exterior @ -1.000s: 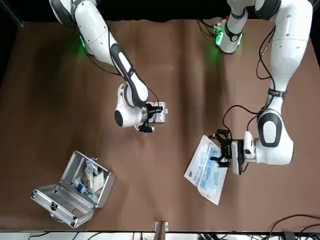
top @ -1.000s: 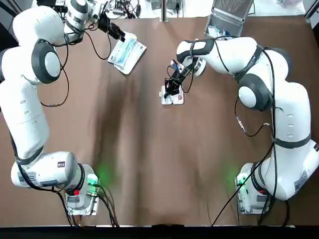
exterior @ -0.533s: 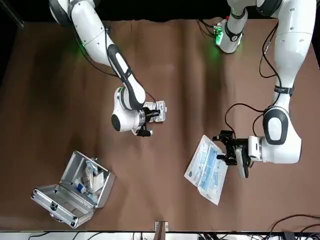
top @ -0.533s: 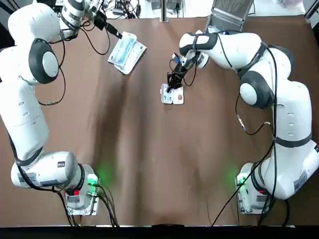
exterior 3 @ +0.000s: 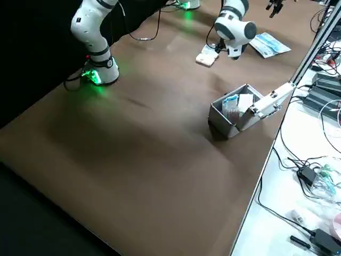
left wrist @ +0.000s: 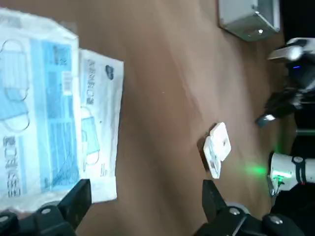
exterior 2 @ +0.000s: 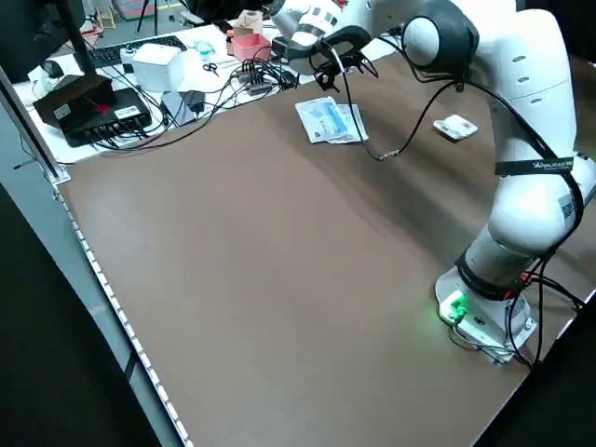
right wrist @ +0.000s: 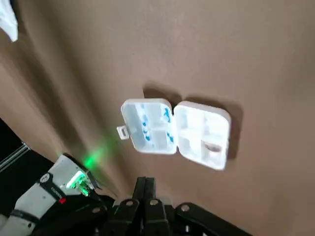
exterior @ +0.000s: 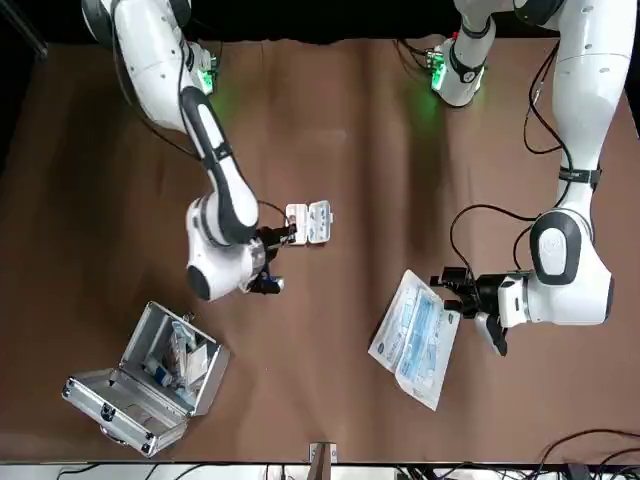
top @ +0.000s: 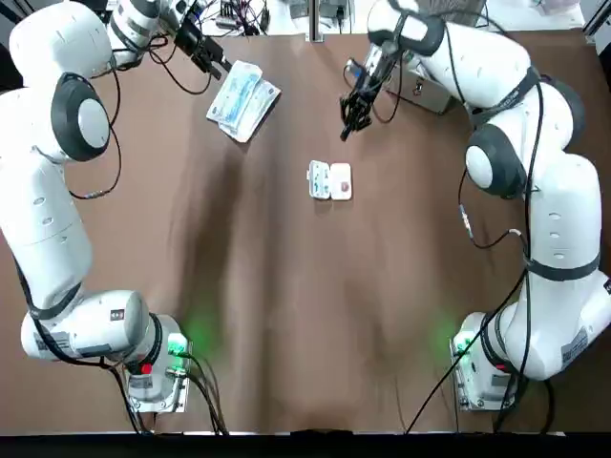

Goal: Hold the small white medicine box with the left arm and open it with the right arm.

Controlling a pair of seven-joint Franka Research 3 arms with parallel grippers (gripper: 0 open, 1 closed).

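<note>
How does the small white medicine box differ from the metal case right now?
The medicine box is white and lies with both halves flat on the table; the metal case is silver, its lid leaning back at an angle. The medicine box is far smaller than the case. Both are open and unheld: the left end effector, open, is by the mask packets; the right end effector, shut, is beyond the box.

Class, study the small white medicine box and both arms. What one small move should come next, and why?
Probably draw the right pincer back to rest. The medicine box lies on the table with its lid swung fully open, so the opening looks done. That pincer hangs shut beyond it, touching nothing; the left pincer sits open by the mask packets.
</note>
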